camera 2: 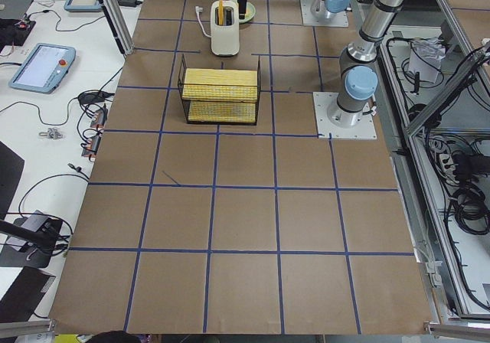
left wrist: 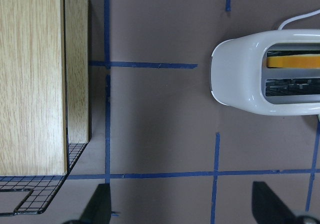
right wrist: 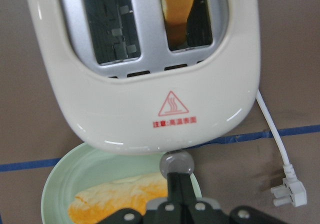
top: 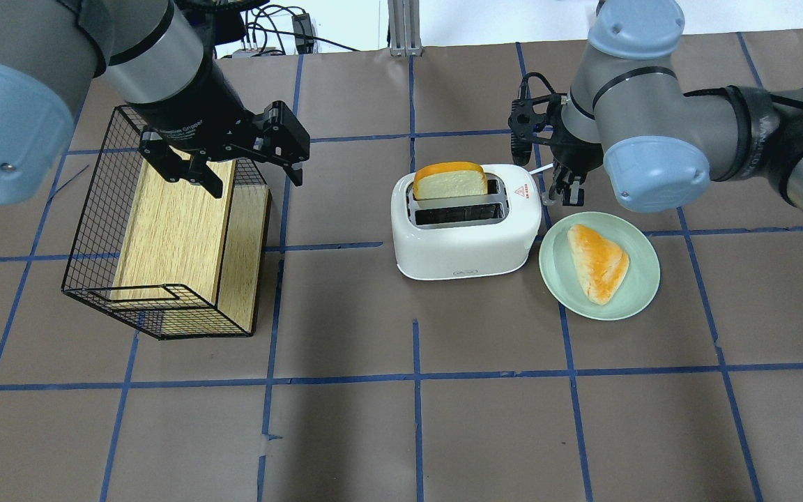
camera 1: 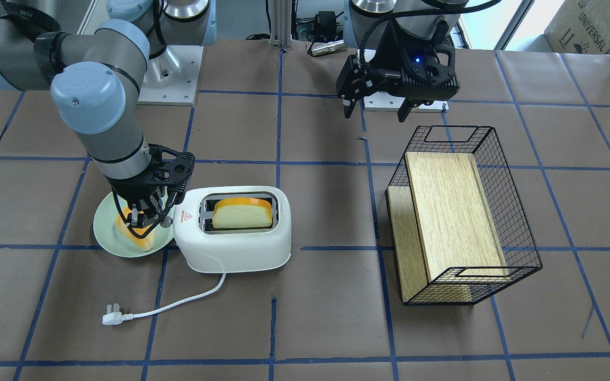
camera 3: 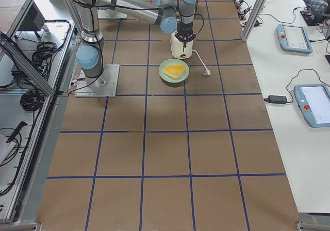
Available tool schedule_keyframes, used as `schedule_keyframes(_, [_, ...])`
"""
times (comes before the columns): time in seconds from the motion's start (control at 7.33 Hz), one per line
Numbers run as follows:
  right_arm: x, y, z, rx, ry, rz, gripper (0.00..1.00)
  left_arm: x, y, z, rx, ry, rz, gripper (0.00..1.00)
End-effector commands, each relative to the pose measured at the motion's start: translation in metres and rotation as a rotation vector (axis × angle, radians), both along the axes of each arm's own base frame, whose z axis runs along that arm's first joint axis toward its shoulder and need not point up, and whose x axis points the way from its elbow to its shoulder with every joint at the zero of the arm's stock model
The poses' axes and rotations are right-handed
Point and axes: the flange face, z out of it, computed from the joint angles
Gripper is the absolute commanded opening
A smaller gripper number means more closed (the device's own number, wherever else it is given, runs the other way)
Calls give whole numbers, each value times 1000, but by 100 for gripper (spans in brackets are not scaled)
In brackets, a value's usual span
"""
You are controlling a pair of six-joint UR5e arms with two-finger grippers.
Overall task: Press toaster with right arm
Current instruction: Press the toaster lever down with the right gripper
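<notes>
At the right fingers (right wrist: 180, 186): closed flat together, gripping nothing, pointed down onto the grey knob (right wrist: 176, 162). Seems to be touching it or a hair above; cannot tell which from the wrist view.

Just past the knob, the toaster (right wrist: 150, 109): white, glossy, upright on the desk (top: 415, 432), near the robot's right side, with the red triangle mark (right wrist: 171, 104) on the end facing the fingers. In the slot farther from the robot, a slice of bread (top: 449, 183) standing well proud of the top. Nothing in the nearer slot.

Under the right wrist, just beside that same end of the toaster, a pale green plate (top: 635, 293) carrying a triangular pastry (top: 598, 261). On the operators' side, the white cord and its plug (camera 1: 111, 318), loose on the desk and plugged into nothing.

Well apart on the other half of the desk, the left fingers (left wrist: 100, 204): spread wide, holding nothing, hanging over the bare desk between the toaster and a wire basket (top: 95, 209) with a wooden box (top: 171, 230) inside.

As for progress: approach looks finished, with the fingers lined up on the knob. Judging by how high the bread rides, the press itself is not yet made. Left to do: push the knob straight down until the slice sinks, then lift clear without clipping the plate.
</notes>
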Motion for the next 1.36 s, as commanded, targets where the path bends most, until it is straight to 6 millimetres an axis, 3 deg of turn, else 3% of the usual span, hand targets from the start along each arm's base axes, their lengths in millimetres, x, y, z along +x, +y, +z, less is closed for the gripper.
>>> schedule_keyframes(0.0, [0, -2, -7, 10, 16, 18, 4, 0, 0, 0, 0, 0, 0, 100])
schedule_keyframes(1.23, [2, -4, -54, -13, 19, 134, 4, 0, 0, 0, 0, 0, 0, 100])
